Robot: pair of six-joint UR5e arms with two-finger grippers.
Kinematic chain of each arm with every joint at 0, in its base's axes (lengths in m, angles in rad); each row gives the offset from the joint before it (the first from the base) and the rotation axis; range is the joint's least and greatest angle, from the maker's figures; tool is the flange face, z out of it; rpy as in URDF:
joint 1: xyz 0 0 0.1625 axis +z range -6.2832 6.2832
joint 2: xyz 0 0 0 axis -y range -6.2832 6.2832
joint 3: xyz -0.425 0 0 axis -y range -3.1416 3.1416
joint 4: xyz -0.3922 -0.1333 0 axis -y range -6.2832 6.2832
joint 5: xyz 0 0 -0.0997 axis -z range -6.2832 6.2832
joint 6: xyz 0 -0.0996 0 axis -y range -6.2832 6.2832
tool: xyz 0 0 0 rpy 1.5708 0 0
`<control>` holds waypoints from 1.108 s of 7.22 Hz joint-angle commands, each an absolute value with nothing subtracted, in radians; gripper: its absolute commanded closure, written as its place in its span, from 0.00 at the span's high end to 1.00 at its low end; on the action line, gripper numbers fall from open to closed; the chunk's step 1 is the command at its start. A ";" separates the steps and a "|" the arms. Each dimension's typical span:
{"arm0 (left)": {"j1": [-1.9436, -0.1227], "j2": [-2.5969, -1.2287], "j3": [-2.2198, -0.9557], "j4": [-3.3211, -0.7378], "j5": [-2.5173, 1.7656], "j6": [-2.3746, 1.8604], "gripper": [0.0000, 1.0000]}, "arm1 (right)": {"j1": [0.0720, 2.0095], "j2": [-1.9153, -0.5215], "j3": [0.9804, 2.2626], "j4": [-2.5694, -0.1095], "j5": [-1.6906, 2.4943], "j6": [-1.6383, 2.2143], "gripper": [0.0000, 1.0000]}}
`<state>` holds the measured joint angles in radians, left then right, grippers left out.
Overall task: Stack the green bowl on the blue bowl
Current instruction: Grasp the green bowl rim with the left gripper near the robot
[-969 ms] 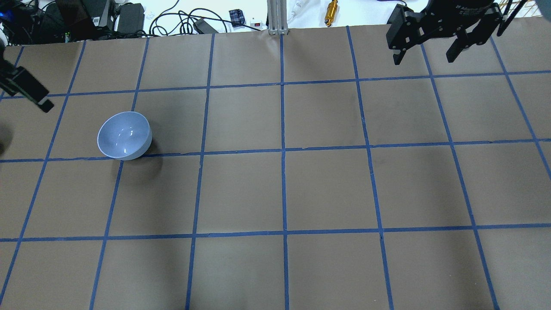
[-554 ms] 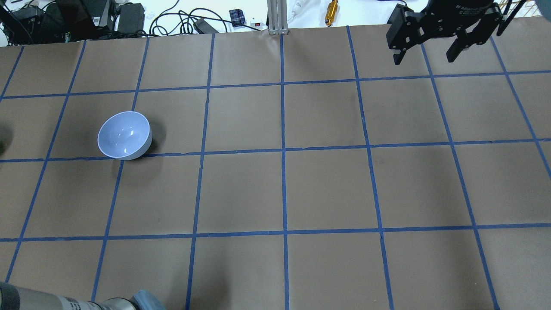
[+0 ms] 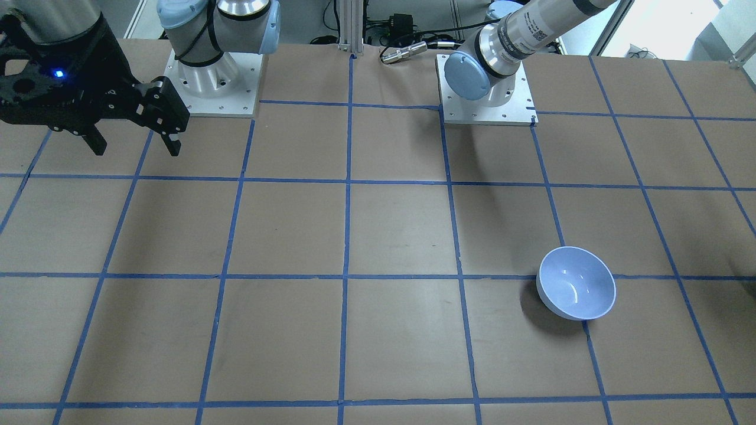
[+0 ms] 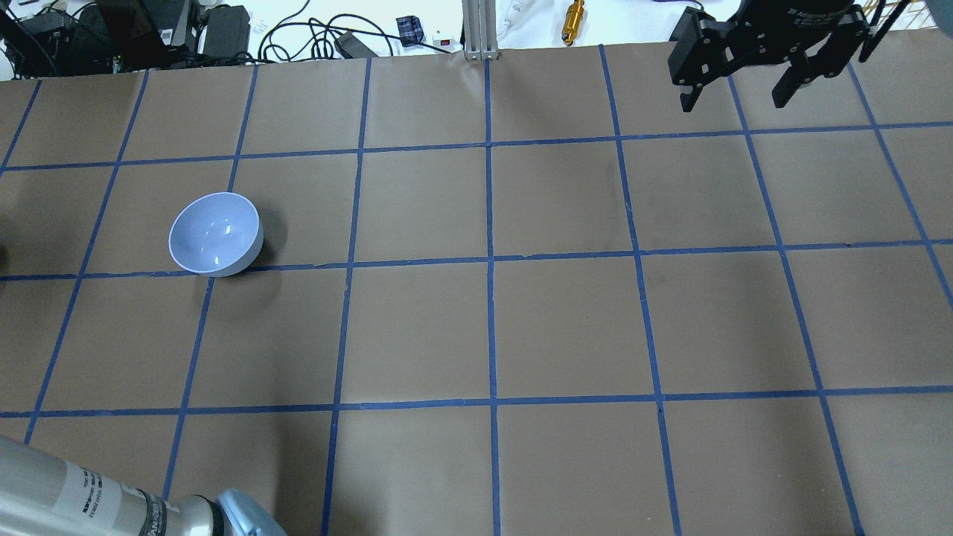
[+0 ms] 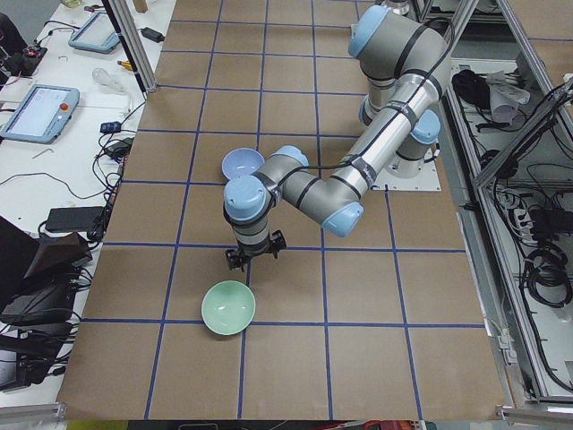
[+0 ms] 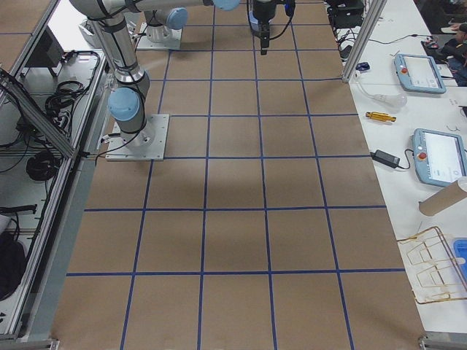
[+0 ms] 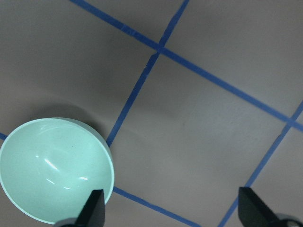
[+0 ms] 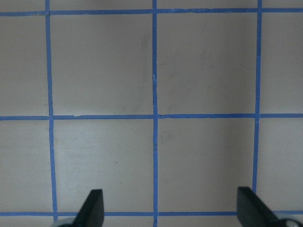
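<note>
Both bowls are standing upright on the left part of the table (image 4: pixel 566 327), where the left arm (image 5: pixel 376 152) is reaching. The right gripper (image 4: pixel 735 97), wide open and empty, is hanging well apart. The green bowl (image 5: pixel 227 307) is sitting nearer the table's end than the blue bowl (image 5: pixel 243 163). The left gripper (image 7: pixel 170 203) is hovering wide open, holding nothing. The green bowl is lying outside its gap, just beside one finger, so a sideways shift is probably needed.

left arm (image 5: pixel 358 170) was bent at the elbow and stretched out low | left gripper (image 5: pixel 253 260) was pointed down, fingers (image 7: pixel 96 209) were spread wide, nothing was gripped | right arm (image 6: pixel 120 47) was raised | right gripper (image 4: pixel 733 100) was pointed down, jaws were parted, nothing was gripped
</note>
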<state>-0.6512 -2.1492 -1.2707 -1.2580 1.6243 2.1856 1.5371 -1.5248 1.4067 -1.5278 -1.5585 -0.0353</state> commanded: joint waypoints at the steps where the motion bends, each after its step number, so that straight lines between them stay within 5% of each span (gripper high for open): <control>1: -0.631 -2.293 -1.172 -1.218 1.553 2.345 1.00 | 1.537 -1.525 1.407 -1.528 -1.557 -0.035 1.00; 5: -0.589 -2.399 -1.167 -1.129 1.551 2.491 1.00 | 1.537 -1.525 1.407 -1.528 -1.557 -0.035 1.00; 7: -0.589 -2.402 -1.167 -1.131 1.551 2.502 0.71 | 1.537 -1.526 1.407 -1.528 -1.557 -0.035 1.00; 8: -0.589 -2.389 -1.172 -1.131 1.549 2.523 0.40 | 1.537 -1.525 1.407 -1.528 -1.557 -0.035 1.00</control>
